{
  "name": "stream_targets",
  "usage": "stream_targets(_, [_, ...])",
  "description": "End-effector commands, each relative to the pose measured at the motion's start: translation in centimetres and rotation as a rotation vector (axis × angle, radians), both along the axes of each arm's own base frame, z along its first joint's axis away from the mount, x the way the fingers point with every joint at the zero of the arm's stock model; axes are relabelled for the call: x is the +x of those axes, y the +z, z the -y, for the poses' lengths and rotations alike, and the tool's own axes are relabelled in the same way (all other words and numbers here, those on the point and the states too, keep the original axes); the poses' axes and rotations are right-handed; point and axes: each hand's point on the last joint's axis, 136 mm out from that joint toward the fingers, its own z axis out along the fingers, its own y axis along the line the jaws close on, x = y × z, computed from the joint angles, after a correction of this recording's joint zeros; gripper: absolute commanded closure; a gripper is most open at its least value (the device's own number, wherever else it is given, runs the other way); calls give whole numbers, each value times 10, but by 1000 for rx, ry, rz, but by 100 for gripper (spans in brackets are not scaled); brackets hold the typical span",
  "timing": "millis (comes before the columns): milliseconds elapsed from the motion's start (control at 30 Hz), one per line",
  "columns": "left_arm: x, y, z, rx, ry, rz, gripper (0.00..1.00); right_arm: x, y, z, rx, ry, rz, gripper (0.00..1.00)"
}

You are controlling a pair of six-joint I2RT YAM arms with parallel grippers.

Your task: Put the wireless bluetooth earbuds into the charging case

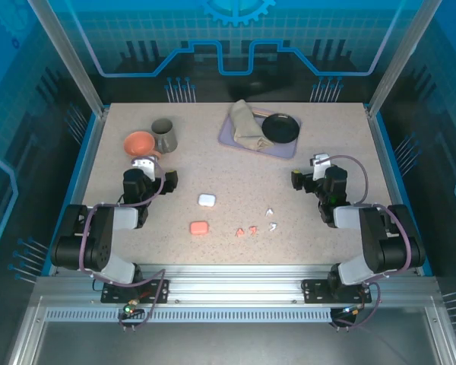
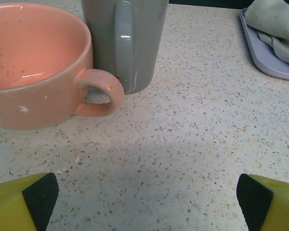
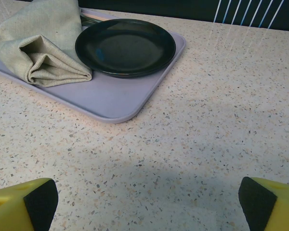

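Fingers wide apart on left gripper point(image 2: 144, 199) and right gripper point(image 3: 144, 202), holding nothing. Four earbuds point(image 1: 253, 229) loose on table point(image 1: 327, 251) (two white, two pink), 3 o'clock from pink case point(image 1: 199, 227); white case point(image 1: 206, 200) at its 12 o'clock.

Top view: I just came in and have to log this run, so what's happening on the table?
Nothing is being handled yet. Both arms are tucked near their bases, jaws wide open and empty. The left gripper faces the pink cup and grey mug. The right gripper faces the tray with its black plate and folded cloth. The white case and pink case lie mid-table. Two pink earbuds and two white earbuds lie loose just right of them.
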Motion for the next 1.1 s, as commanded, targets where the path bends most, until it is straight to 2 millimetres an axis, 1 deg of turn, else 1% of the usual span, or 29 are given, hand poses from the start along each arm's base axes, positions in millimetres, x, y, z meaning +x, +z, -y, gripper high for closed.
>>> stream_targets(0, [6, 7, -4, 0, 14, 22, 1, 4, 3, 2, -2, -1, 10, 0])
stream_targets(633, [6, 7, -4, -2, 15, 22, 1, 5, 4, 3, 0, -2, 10, 0])
stream_targets(833, [7, 9, -9, -1, 49, 15, 1, 5, 4, 2, 3, 2, 10, 0])
stream_targets(933, [6, 18, -16, 2, 90, 16, 1, 4, 4, 3, 11, 5, 10, 0])
stream_targets(1000, [1, 31, -21, 4, 127, 14, 1, 5, 5, 3, 11, 2, 11, 0])
stream_targets(1067, [-6, 53, -24, -9, 152, 22, 1, 7, 9, 11, 10, -43, -12, 0])
